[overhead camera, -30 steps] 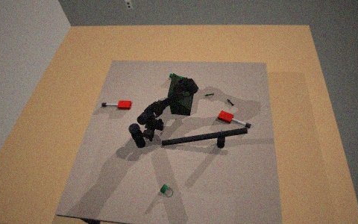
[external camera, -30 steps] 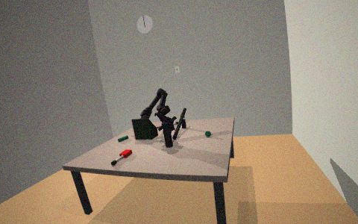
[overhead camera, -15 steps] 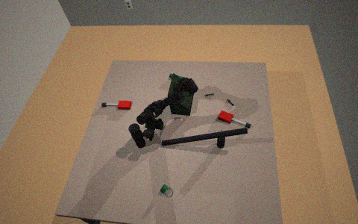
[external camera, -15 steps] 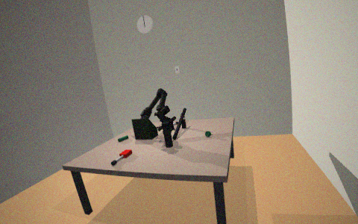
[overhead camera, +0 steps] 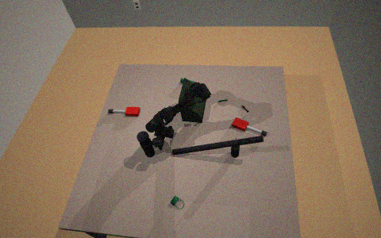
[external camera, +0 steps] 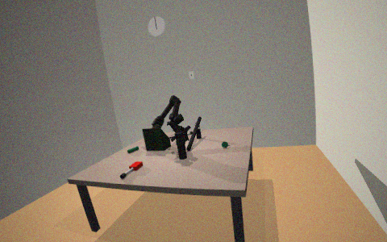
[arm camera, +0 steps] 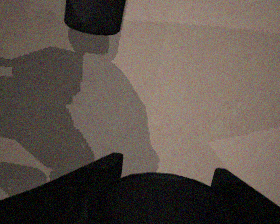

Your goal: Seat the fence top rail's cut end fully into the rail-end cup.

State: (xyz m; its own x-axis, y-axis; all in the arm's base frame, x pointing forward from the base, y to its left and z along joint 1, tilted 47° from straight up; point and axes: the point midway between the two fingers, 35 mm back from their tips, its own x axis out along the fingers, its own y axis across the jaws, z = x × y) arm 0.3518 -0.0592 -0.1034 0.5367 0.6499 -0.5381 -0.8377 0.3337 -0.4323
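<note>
Across the tabletop (overhead camera: 225,194) (external camera: 205,175), the dark rail (overhead camera: 217,146) (external camera: 194,135) slants with its near-post end just beside the arm's gripper (overhead camera: 159,143) (external camera: 185,132) (arm camera: 167,171). Farther along, the rail passes over the short post (overhead camera: 235,151) (external camera: 198,134), at its top.

The big post (overhead camera: 148,149) (external camera: 181,149) stands upright on the gripper's other side; in the top view, a gap remains between it and the rail's end, so the rail is unseated. The jaws are clenched on a dark piece; its identity cannot be determined. Contact between gripper and rail cannot be confirmed. The position of the brace band and its cup cannot be made out.

One red-handled tool (overhead camera: 132,111) (external camera: 136,165) lies well apart from the big post; a second red-handled tool (overhead camera: 240,124) lies near the rail. A green ringed piece (overhead camera: 175,201) (external camera: 225,144) rests well apart from both posts.
</note>
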